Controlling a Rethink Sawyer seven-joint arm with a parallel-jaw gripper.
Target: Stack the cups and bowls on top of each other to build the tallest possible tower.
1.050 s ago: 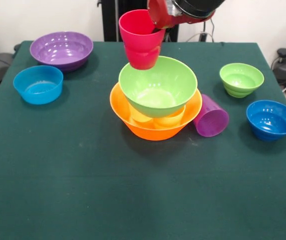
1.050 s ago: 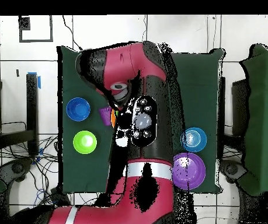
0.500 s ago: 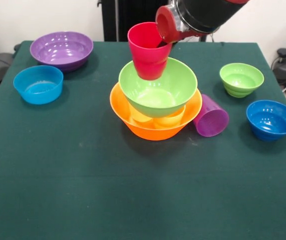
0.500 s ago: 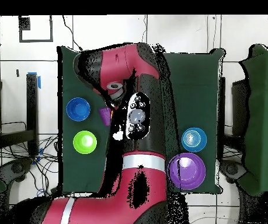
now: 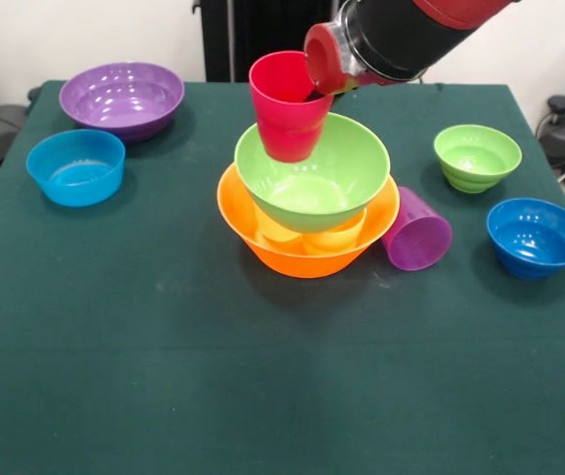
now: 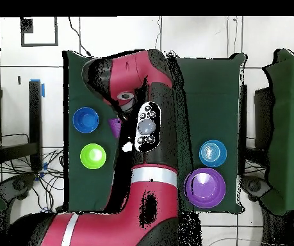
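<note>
The tower stands mid-table: a large orange bowl [image 5: 262, 242] at the bottom, yellow cups [image 5: 336, 236] inside it, and a large lime green bowl [image 5: 314, 176] resting on them. A red-pink cup [image 5: 288, 107] hangs upright over the green bowl's far left rim. My gripper [image 5: 314, 89] is shut on that cup's right rim. A purple cup [image 5: 418, 231] lies on its side against the orange bowl's right. In the overhead view the arm [image 6: 146, 128] hides the tower and the gripper; only the purple cup [image 6: 114, 126] peeks out.
A large purple bowl [image 5: 122, 99] and a small blue bowl [image 5: 75, 166] sit at the left. A small lime green bowl [image 5: 477, 156] and another blue bowl [image 5: 537, 236] sit at the right. Overhead shows the same bowls: blue bowl [image 6: 86, 120], green bowl [image 6: 93, 155], blue bowl [image 6: 212, 153], purple bowl [image 6: 205, 186].
The held red-pink cup has moved right and down toward the green bowl, then drifted slightly back left. The arm has swung with it; bowls unmoved.
</note>
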